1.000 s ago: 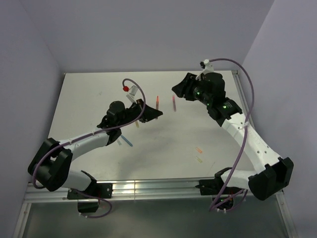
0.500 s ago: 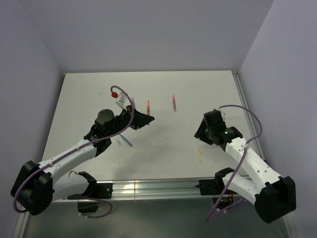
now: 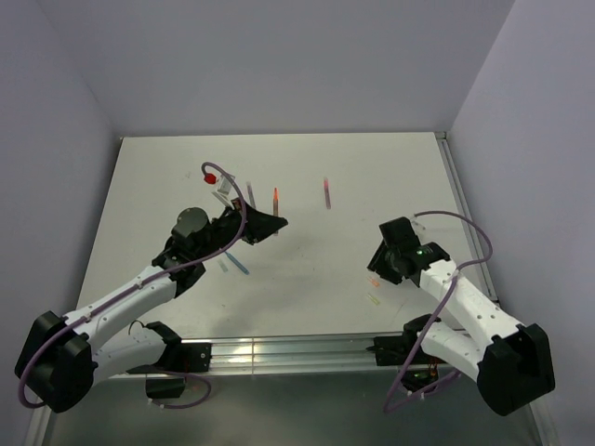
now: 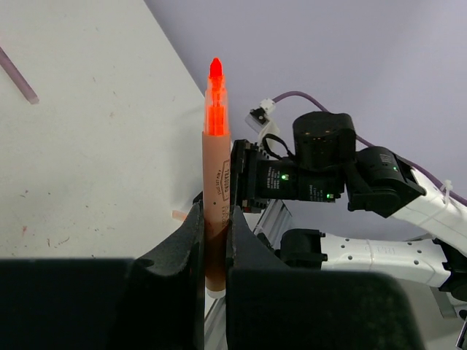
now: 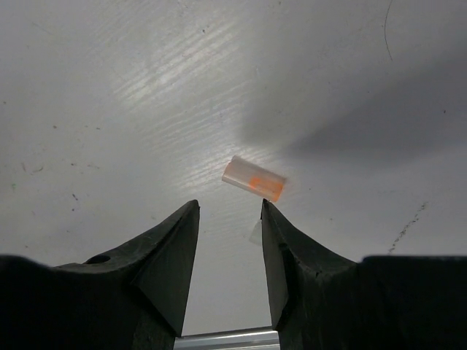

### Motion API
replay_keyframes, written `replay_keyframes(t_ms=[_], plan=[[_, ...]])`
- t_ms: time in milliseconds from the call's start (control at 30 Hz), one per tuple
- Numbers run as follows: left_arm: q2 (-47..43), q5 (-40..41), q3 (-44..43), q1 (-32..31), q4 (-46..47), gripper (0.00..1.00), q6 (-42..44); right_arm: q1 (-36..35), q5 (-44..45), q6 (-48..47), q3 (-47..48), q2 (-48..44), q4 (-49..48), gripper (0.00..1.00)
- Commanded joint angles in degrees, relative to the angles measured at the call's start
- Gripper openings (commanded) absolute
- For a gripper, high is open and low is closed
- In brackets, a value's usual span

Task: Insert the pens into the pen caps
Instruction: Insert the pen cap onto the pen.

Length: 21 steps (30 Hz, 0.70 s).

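Observation:
My left gripper (image 4: 214, 211) is shut on an orange pen (image 4: 216, 175) and holds it upright above the table, its bright tip bare; in the top view the pen (image 3: 275, 199) sticks out of the gripper (image 3: 268, 226). My right gripper (image 5: 230, 208) is open, low over the table, with a short orange pen cap (image 5: 253, 179) lying just beyond its fingertips. In the top view that cap (image 3: 375, 282) lies next to the right gripper (image 3: 379, 269), with a yellow-green cap (image 3: 374, 299) just nearer.
A pink-red pen (image 3: 326, 192) lies at the far middle of the white table (image 3: 307, 158). A blue pen (image 3: 237, 263) lies under the left arm. A grey-purple pen (image 4: 14, 73) lies at the left. A metal rail (image 3: 297, 353) runs along the near edge.
My right arm has swung from the far middle down to the near right, over the caps. My left arm has drawn back a little to the left with the orange pen.

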State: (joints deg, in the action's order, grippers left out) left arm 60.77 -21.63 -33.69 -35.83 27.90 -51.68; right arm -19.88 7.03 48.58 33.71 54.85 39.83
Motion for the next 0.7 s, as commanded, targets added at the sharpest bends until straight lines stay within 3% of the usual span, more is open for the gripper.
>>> replay_keyframes(t_ms=[0,667], plan=[[-1.8,-1.0,0.3,-0.1,0.8,0.00,1.5,0.0,1.9,0.6,-0.6,2.7,-2.6,0.47],[-0.7,-1.6,0.2,-0.1,0.9,0.00,1.8,-0.1,2.0,0.9,-3.7,9.4,-8.9,0.48]])
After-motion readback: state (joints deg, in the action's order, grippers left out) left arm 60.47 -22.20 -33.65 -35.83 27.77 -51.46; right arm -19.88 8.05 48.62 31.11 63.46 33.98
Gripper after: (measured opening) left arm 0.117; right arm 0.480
